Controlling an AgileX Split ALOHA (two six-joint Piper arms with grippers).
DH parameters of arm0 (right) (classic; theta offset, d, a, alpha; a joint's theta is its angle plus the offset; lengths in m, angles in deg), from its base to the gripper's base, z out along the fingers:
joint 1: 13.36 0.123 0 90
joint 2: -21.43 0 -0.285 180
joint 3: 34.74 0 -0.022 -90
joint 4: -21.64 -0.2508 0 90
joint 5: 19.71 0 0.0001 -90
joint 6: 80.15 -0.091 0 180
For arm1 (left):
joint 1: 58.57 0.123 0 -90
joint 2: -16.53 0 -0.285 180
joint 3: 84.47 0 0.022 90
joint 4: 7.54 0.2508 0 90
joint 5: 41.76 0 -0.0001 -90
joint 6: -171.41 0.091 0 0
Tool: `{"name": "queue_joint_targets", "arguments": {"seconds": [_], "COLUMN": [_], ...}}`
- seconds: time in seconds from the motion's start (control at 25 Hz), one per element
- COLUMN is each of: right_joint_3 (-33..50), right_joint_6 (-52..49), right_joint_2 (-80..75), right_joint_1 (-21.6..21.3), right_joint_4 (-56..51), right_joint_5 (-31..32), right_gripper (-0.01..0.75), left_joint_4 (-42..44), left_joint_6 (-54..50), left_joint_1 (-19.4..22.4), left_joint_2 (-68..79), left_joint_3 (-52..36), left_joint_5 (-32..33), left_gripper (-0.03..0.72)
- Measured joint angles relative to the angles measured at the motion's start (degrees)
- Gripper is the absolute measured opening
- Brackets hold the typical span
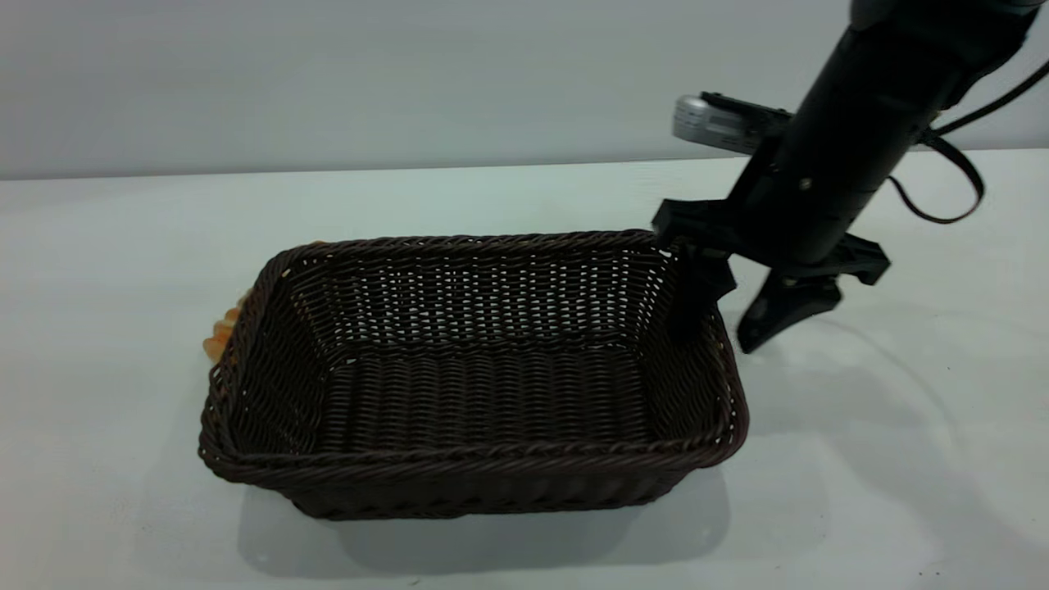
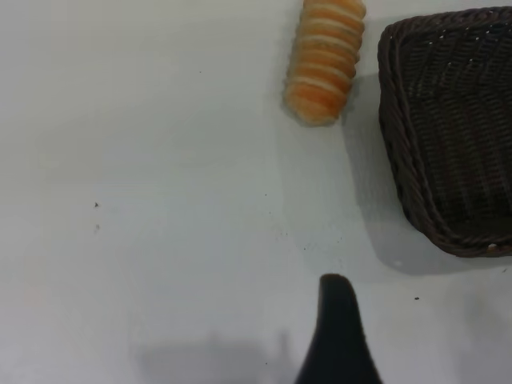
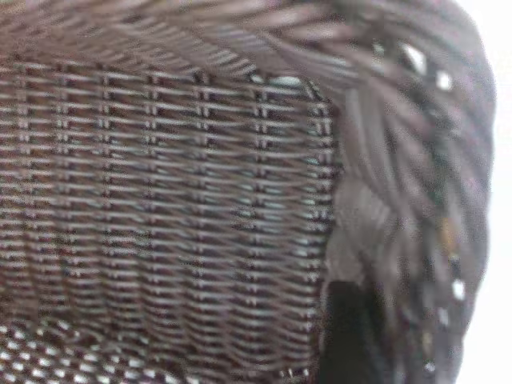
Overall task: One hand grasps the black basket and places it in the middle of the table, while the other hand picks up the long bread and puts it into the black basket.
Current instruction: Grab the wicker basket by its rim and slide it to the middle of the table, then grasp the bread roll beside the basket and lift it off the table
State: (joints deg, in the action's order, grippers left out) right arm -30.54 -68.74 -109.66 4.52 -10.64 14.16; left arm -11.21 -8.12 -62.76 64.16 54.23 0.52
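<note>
My right hand (image 1: 732,310) straddles the right-end wall of the black basket (image 1: 475,385): one finger inside the wall, one outside. Fingers look spread, not yet pinched on the rim, so I'd call it released; the right wrist view just shows weave close up.

Basket sits on the bench (image 1: 860,492) roughly mid-frame, empty.

Long bread (image 2: 324,60) lies on the bench just beside the basket's left end, outside it, only its end peeking past the rim in the exterior view. It's on the far side of the basket from my right hand, so the left hand (image 2: 338,320) is the nearer one. In the left wrist view the bread is ahead of the fingertip, well apart, and its long axis runs roughly along the basket's short end wall.

Only one left fingertip shows, so can't tell that hand's state.

My guess: the left needs to reach forward and grip across the bread's width.
</note>
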Motion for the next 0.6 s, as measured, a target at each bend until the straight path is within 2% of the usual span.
{"name": "queue_joint_targets", "arguments": {"seconds": [0.12, 0.4, 0.6], "right_joint_3": [-0.5, -4.3, -4.9], "right_joint_6": [0.5, 2.6, 2.4], "right_joint_2": [1.4, 7.8, 13.4], "right_joint_1": [-0.7, -0.7, -0.7], "right_joint_4": [0.1, 0.9, 10.0], "right_joint_5": [3.6, 12.3, 15.8], "right_gripper": [0.566, 0.568, 0.567], "left_joint_4": [0.0, 0.0, 0.2], "left_joint_6": [0.0, 0.0, -0.8], "left_joint_1": [0.0, 0.0, 0.0], "left_joint_2": [0.0, 0.0, 0.0], "left_joint_3": [0.0, 0.0, 0.0], "left_joint_5": [-0.1, -0.2, -1.6], "left_gripper": [0.585, 0.585, 0.585]}}
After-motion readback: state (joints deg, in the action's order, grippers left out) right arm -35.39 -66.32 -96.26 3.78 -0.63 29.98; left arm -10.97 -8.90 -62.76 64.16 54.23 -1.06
